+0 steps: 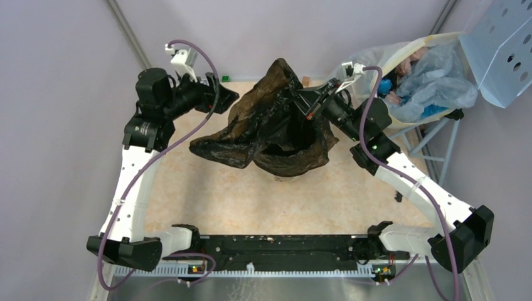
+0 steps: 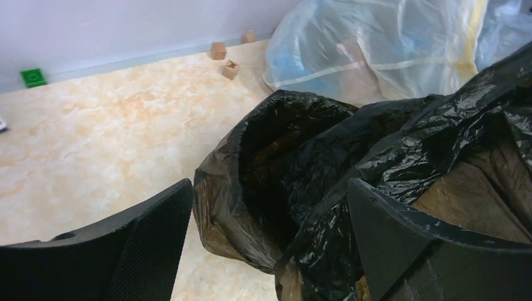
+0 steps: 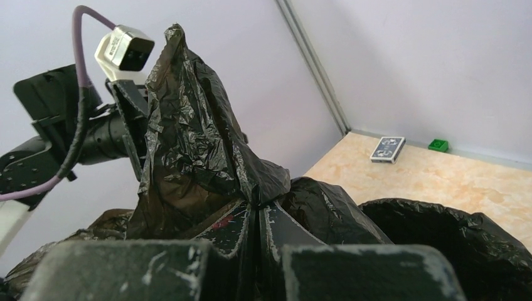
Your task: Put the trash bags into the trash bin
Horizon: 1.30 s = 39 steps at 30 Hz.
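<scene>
Closest to its own camera, the right pincer is clamped on a fold of the black trash bag, and the film rises in a peak above it. The left pincer stands wide and holds nothing, with one finger just beside the film. The bag is heaped over the trash bin mid-surface, mostly outside the lined mouth (the cream body is almost wholly hidden). As I judge it, the right arm should carry the pinched peak over the mouth and press down while the left tucks loose film inward. The left wrist view shows the dark opening best. Only the right wrist view clearly shows the card box near the far wall.
</scene>
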{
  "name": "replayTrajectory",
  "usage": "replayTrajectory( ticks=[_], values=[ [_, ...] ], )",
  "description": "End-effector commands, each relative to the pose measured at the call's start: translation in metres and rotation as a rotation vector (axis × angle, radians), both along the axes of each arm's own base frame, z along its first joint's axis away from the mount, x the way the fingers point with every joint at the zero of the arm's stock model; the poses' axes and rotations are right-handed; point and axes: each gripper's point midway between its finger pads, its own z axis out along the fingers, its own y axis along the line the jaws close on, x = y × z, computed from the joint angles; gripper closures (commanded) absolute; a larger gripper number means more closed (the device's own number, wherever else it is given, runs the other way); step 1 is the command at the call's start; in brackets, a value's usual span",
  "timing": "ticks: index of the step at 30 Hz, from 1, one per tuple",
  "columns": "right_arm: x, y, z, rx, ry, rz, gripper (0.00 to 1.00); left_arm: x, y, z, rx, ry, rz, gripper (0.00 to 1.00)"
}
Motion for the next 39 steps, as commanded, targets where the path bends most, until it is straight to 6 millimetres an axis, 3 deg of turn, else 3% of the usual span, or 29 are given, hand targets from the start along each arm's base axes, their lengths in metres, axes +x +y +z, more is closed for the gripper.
replayTrajectory(
  ticks=[1,7,15,18,19,21,22,24,26,27,30,32,35,39],
  values=[
    [-0.009,0.000,0.027,0.023,-0.103,0.052,1.00,-0.005,-0.013,0.018,-0.005,-0.160,-0.114,0.03],
    [-0.007,-0.001,0.027,0.017,-0.102,0.055,1.00,-0.011,-0.031,0.000,-0.018,-0.137,-0.264,0.14],
    [0.003,0.000,0.020,0.006,-0.086,0.047,1.00,-0.031,-0.043,-0.002,-0.056,-0.172,-0.382,0.15],
    [0.006,-0.001,0.021,0.001,-0.084,0.043,1.00,-0.025,-0.044,-0.012,-0.067,-0.137,-0.377,0.29],
    [0.008,-0.001,0.022,-0.006,-0.084,0.040,1.00,-0.023,-0.045,-0.015,-0.071,-0.123,-0.376,0.38],
    [0.011,-0.002,0.024,-0.029,-0.080,0.028,1.00,-0.019,-0.047,-0.018,-0.099,-0.085,-0.374,0.64],
    [0.013,-0.004,0.026,-0.044,-0.080,0.011,0.96,-0.019,-0.049,-0.016,-0.118,-0.086,-0.386,0.75],
    [0.019,-0.008,0.027,-0.082,-0.065,-0.034,0.75,-0.018,-0.052,-0.013,-0.155,-0.071,-0.394,0.94],
    [0.026,-0.016,0.027,-0.138,-0.027,-0.092,0.46,-0.013,-0.052,-0.009,-0.176,-0.052,-0.371,1.00],
    [0.029,-0.022,0.030,-0.157,-0.009,-0.127,0.38,-0.008,-0.050,-0.007,-0.182,-0.041,-0.345,1.00],
    [0.029,-0.039,0.031,-0.237,0.062,-0.201,0.30,0.007,-0.046,-0.002,-0.201,-0.003,-0.265,1.00],
    [0.023,-0.049,0.042,-0.250,0.085,-0.230,0.29,0.013,-0.047,0.003,-0.223,0.016,-0.248,1.00],
    [0.016,-0.064,0.042,-0.267,0.177,-0.277,0.28,0.021,-0.050,0.008,-0.251,0.029,-0.225,1.00],
    [-0.002,-0.065,0.034,-0.280,0.313,-0.253,0.27,0.024,-0.058,0.019,-0.254,0.005,-0.198,1.00]
  ],
)
